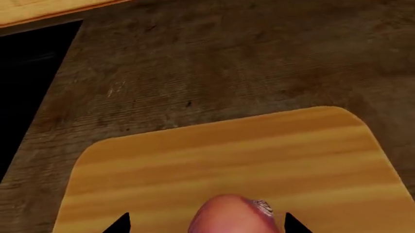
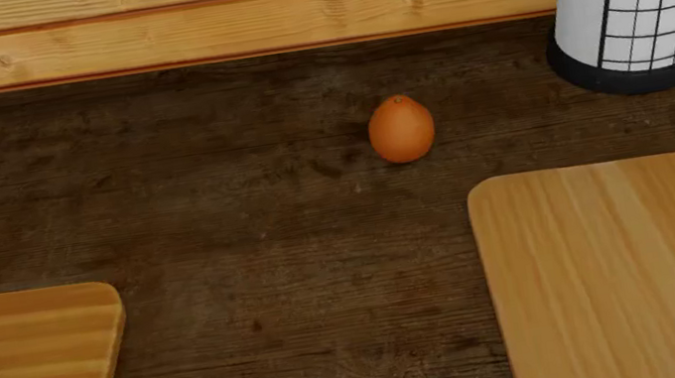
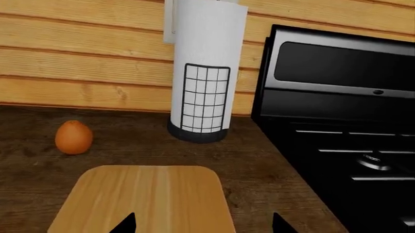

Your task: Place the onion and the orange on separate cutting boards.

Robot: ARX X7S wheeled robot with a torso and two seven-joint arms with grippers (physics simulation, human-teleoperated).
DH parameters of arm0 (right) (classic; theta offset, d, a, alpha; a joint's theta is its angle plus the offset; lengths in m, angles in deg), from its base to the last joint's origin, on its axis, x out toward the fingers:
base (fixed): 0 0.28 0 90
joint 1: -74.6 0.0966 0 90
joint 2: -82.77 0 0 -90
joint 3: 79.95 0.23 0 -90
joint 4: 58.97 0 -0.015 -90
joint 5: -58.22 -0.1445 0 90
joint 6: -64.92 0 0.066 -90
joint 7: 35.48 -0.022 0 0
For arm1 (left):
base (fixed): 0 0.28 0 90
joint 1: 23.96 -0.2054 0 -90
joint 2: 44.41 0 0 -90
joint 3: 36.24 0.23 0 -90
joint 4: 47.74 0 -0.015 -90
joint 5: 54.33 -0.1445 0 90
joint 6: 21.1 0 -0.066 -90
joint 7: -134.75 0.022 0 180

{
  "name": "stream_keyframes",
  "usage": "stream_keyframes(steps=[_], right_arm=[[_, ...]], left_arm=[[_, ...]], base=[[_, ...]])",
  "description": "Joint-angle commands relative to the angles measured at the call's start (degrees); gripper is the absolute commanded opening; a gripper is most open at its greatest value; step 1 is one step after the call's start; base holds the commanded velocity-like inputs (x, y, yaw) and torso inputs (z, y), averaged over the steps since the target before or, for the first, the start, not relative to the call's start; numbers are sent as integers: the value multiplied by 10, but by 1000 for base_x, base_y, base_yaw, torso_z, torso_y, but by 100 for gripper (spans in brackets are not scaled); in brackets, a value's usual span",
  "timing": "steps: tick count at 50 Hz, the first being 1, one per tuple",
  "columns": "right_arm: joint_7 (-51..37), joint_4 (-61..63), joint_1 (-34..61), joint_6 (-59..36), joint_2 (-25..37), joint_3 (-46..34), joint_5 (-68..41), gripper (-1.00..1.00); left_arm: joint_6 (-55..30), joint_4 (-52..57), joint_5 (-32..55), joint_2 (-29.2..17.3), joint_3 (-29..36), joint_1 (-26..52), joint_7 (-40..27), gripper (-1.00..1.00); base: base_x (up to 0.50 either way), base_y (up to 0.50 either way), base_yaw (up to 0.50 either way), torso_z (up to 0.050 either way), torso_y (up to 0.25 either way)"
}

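Dark wood counter (image 2: 259,291). Orange (image 2: 401,128) loose behind pale board (image 2: 617,268); smooth, firm, rolls, so pinch across middle. Onion (image 1: 230,215) between left gripper (image 1: 206,223) tips over striped board (image 1: 233,160), contact unclear. Right gripper (image 3: 202,223) spread, empty.

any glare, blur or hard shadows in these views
Head view: even light, orange sharp with a faint shadow on the dark wood. Left wrist view: onion cropped and soft above the striped board. Right wrist view: no glare; black stove mostly dark.
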Motion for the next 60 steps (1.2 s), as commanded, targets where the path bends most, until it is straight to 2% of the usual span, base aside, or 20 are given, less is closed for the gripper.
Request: stream_keyframes(steps=[1,10,15,20,26,31,40,44,45,50,52,60], right_arm=[[5,1,-8,4,-4,4,6,100],[7,-1,-8,9,-4,-1,11,100],[-19,-1,41,-19,14,-9,-32,100],[-63,-9,136,-69,52,-53,-105,100],[-156,-38,315,-132,99,-129,-250,100],[-183,-76,411,-160,98,-211,-271,100],[-260,-164,535,-210,74,-295,-347,100],[-250,-164,538,-215,71,-311,-331,100],[-250,-168,539,-217,69,-316,-330,100],[-255,-178,548,-223,61,-336,-325,100],[-253,-172,549,-224,60,-341,-321,100],[-233,-162,516,-203,59,-342,-282,100]], left_arm=[[-20,53,84,-23,-39,17,-44,100],[-18,110,204,-70,-86,39,-106,100],[18,147,241,-111,-129,31,-134,100],[53,147,250,-120,-165,40,-138,100],[104,162,229,-118,-205,-9,-116,100],[134,155,198,-104,-224,-5,-115,100],[132,140,180,-92,-212,4,-120,100],[148,149,133,-93,-216,-10,-132,100],[164,155,128,-89,-227,-23,-114,100],[166,130,197,-89,-236,-42,-153,100],[161,139,166,-95,-231,-40,-138,100],[158,140,149,-97,-227,-43,-130,100]], base=[[0,0,0,0,0],[0,0,0,0,0],[0,0,0,0,0],[0,0,0,0,0],[0,0,0,0,0],[0,0,0,0,0],[0,0,0,0,0],[0,0,0,0,0],[0,0,0,0,0],[0,0,0,0,0],[0,0,0,0,0],[320,85,0,0,0]])
